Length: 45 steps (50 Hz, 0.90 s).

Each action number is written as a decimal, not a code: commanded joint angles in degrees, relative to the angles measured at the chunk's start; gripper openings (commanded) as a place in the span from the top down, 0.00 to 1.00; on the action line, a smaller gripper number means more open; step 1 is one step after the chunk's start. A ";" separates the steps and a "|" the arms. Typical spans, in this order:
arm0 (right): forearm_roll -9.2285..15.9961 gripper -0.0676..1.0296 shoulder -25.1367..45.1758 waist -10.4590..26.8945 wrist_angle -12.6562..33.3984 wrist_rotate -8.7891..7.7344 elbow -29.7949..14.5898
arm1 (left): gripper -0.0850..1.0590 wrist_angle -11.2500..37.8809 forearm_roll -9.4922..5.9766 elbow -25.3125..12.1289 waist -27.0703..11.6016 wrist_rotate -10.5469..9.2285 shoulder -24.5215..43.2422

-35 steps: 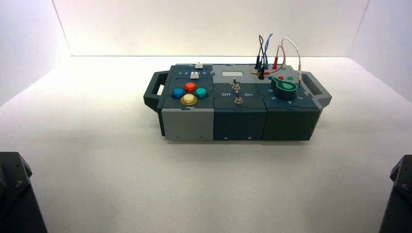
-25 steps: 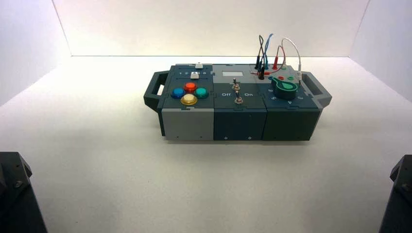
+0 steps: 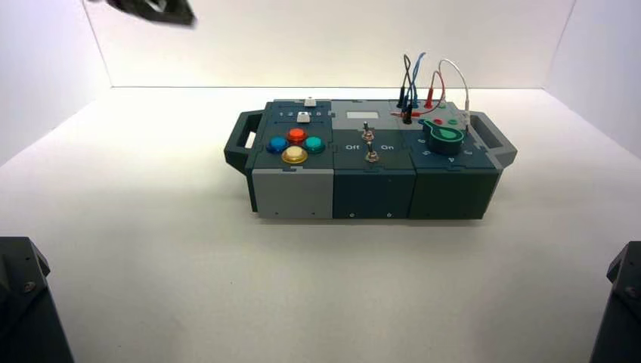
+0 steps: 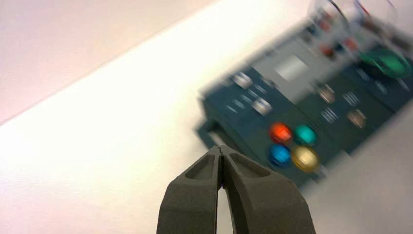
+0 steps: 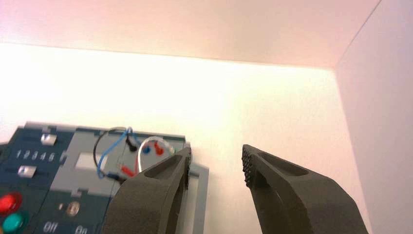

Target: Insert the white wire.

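The right claw is held spread, toward the three o'clock side of the box. At two o'clock, the white wire is arched; its near plug apparently remains to be inserted, its far end seemingly seated. At ten o'clock, the left claw is pressed together, empty.

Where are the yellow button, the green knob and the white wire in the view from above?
Yellow button (image 3: 294, 154): high view, on its domed top.
Green knob (image 3: 443, 139): high view, on its body.
White wire (image 3: 459, 73): high view, on the right side of its arch.
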 commanded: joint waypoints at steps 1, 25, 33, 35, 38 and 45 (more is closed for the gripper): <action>0.18 0.45 0.26 -0.26 2.90 0.00 -3.08 | 0.95 2.37 0.00 -2.90 -3.16 1.14 2.02; 0.18 0.46 8.88 -0.09 14.68 -0.88 -6.68 | 0.95 6.06 0.09 -4.75 -10.63 2.90 4.83; 0.18 0.46 10.02 0.09 19.25 -1.85 -7.47 | 0.95 7.47 0.09 -4.92 -12.30 4.57 3.78; 0.18 0.46 10.02 0.18 20.39 -2.29 -7.56 | 0.95 7.47 0.09 -5.01 -12.83 4.66 3.25; 0.18 0.46 9.84 0.35 21.71 -2.90 -7.73 | 0.95 7.38 0.00 -5.10 -13.62 4.66 2.20; 0.26 0.46 9.93 1.67 26.37 -3.96 -8.70 | 0.95 6.50 -0.44 -5.01 -13.97 4.66 0.79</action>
